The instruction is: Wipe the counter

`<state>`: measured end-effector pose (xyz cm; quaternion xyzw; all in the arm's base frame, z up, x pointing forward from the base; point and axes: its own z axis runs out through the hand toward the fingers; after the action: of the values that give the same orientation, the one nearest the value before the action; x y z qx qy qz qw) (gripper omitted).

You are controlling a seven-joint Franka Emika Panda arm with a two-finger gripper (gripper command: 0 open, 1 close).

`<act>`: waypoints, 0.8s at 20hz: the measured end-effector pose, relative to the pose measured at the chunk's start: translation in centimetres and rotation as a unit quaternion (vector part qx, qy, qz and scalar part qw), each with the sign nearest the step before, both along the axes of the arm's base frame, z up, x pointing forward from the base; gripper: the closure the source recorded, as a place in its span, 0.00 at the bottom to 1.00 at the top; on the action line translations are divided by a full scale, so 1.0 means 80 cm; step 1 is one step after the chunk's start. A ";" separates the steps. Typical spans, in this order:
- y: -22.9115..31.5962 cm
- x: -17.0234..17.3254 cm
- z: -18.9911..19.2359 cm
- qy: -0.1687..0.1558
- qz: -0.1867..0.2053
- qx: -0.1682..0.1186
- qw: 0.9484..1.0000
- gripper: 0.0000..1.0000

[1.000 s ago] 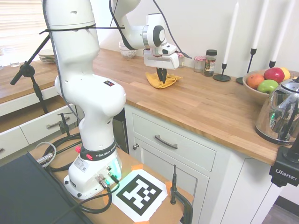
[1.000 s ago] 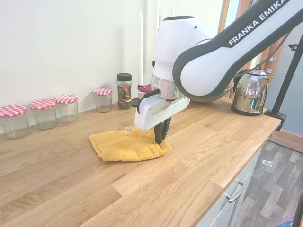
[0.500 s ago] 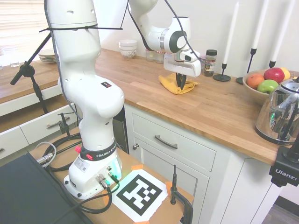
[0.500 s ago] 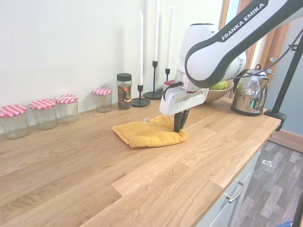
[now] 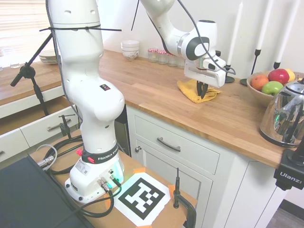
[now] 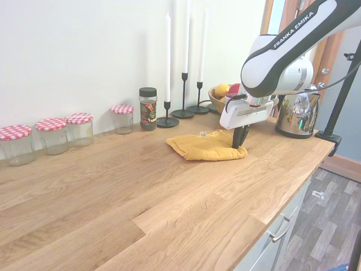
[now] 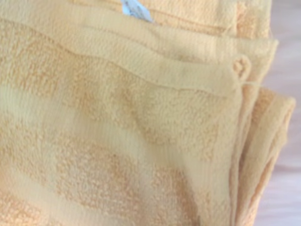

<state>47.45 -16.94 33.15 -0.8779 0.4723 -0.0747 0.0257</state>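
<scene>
While sliding: cloth (image 6: 206, 148) has moved along the counter (image 6: 113, 192) toward the kettle (image 6: 298, 116).
Gripper (image 6: 240, 142): fingers pinched together on the cloth's edge, as before.
Jars (image 6: 53, 134): unmoved.

Readable print: arm branding, one clamp brand, one marker.

"FRANKA EMIKA" runs in white along the dark band of the arm's forearm (image 6: 293, 28); the arm's base ring (image 5: 99, 156) carries "FRANKA", the rest cut off by the curve. "Ulanzi" in white on a black clamp (image 5: 289, 178). A black-and-white square marker (image 5: 144, 196) lies on a small wooden board, pattern only. The cloth's white tag (image 7: 136, 9) is too blurred to read.
</scene>
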 end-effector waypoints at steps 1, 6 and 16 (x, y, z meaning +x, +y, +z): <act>-0.017 -0.005 -0.001 -0.002 -0.005 0.002 1.000 1.00; -0.085 -0.026 -0.004 -0.011 -0.030 0.014 0.999 1.00; -0.162 -0.067 -0.007 -0.026 -0.078 0.034 0.996 0.00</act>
<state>42.07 -29.94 32.58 -0.8346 0.5409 -0.0835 0.0621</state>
